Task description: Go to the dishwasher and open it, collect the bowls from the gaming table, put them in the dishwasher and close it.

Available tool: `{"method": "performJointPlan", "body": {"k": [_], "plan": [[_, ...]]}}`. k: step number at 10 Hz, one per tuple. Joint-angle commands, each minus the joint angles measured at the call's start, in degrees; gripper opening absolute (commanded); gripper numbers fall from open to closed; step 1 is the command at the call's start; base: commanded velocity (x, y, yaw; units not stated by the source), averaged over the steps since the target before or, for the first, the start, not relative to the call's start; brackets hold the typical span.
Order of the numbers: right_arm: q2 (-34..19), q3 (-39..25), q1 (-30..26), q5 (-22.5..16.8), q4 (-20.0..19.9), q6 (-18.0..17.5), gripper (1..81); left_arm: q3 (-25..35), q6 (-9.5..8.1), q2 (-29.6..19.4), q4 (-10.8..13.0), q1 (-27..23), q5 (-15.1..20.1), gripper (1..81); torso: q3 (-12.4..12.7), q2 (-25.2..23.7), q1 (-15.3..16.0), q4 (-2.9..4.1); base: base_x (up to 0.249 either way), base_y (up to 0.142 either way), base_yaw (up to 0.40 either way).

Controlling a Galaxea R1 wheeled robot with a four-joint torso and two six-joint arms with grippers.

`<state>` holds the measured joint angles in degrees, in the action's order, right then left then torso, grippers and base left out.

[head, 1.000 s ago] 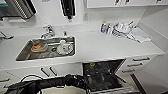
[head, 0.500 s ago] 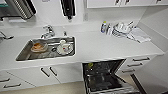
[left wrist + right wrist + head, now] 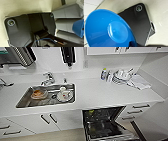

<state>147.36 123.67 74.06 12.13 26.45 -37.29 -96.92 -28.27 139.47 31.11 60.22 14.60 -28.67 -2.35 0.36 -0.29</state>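
In the head view you see the white kitchen tabletop [image 3: 100, 94] with a stainless-steel sink [image 3: 25, 100] set into its left part, a chrome tap [image 3: 48, 78] at the sink's rear edge, and dishes inside: a round plate with brownish remains [image 3: 38, 94] and a white plate bearing a cup [image 3: 65, 94]. Near the tabletop's rear right corner stand a small bottle [image 3: 103, 74], a pile of white crockery [image 3: 122, 76] and a folded cloth [image 3: 138, 82]. Below the tabletop's front edge the built-in dishwasher [image 3: 105, 122] stands open, its dark interior and racks exposed, its door lowered; white cabinet doors with dark bar handles [image 3: 48, 118] lie to its left and drawers [image 3: 140, 108] to its right. In the right wrist view a bright blue round plastic bowl [image 3: 109, 30] appears large, seen from its open side, against a pale floor [image 3: 161, 15]; you cannot tell how either gripper stands. In the left wrist view a blue bowl's edge [image 3: 78, 28] shows beside grey panels [image 3: 66, 18].
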Motion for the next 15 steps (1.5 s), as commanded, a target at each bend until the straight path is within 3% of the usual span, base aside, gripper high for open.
{"method": "performJointPlan", "body": {"k": [1,4,6,7,8,11,15], "plan": [[-5.0,-5.8,-6.0,-2.7,0.2,-3.7,1.0,-9.8,0.67,-0.2,4.0,9.7,-11.9,81.1,0.0,0.0,0.0,0.0,0.0,0.0,0.0],[-11.8,-17.0,-12.6,-2.9,0.2,-8.0,1.0,-17.5,0.67,2.7,4.7,16.2,-18.6,81.1,0.0,0.0,0.0,0.0,0.0,0.0,0.0],[-14.3,-21.5,-16.6,-4.8,0.2,-9.8,1.0,-20.2,0.67,4.4,4.8,19.1,-20.0,81.1,0.0,0.0,0.0,0.0,0.0,0.0,0.0],[-14.7,-23.0,-18.2,-5.7,0.0,-11.0,1.0,-20.9,0.67,4.9,4.9,20.9,-23.7,81.1,0.0,0.0,0.0,0.0,0.0,0.0,0.0],[-15.0,-24.2,-20.2,-5.9,-0.6,-11.1,1.0,-22.4,0.67,5.7,5.2,22.3,-25.3,81.1,0.0,0.0,0.0,0.0,0.0,0.0,0.0],[-17.2,-31.3,-28.2,-6.8,-4.6,-11.3,1.0,-32.1,0.67,13.0,5.2,24.8,-25.4,81.1,0.0,0.0,0.0,0.0,0.0,0.0,0.0],[-16.7,-33.8,-39.2,-13.8,-8.3,-11.3,1.0,-42.3,0.67,20.6,8.0,26.5,-25.3,81.1,0.0,0.0,0.0,0.0,0.0,0.0,0.0]]}}
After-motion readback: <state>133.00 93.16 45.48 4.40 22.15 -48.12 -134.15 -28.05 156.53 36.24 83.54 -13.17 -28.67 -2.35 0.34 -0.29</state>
